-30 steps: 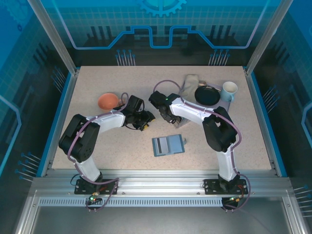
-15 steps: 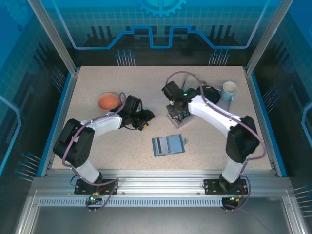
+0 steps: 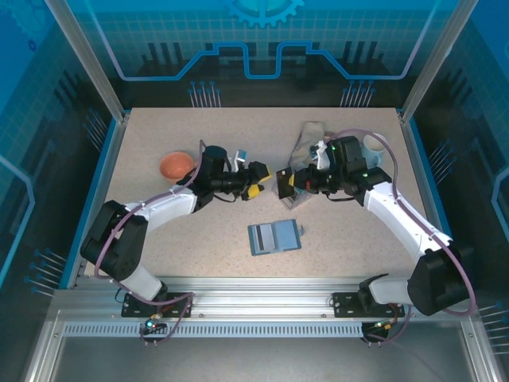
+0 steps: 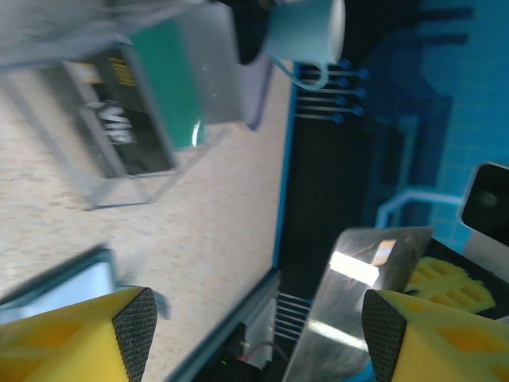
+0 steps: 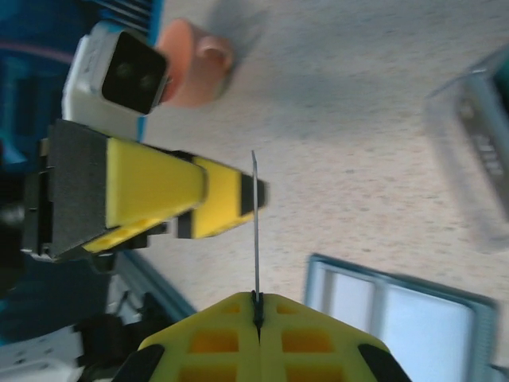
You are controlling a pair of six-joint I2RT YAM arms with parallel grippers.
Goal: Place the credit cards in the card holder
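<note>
My right fingers (image 5: 207,338) pinch one credit card (image 5: 255,223) by its edge, my left fingers (image 4: 71,334) gape empty beside it; card holder (image 3: 274,237) lies open on the worktop (image 3: 358,239) nearby. If I close off-centre, the card may twist out and drop

The right end effector (image 5: 257,309) pinches a thin credit card (image 5: 256,231), seen edge-on between its closed yellow fingers. The left end effector (image 5: 235,199) points at the card from the left. The open card holder (image 5: 398,306) lies on the speckled bench (image 5: 334,119), and an orange mug (image 5: 195,60) sits top left.
</note>
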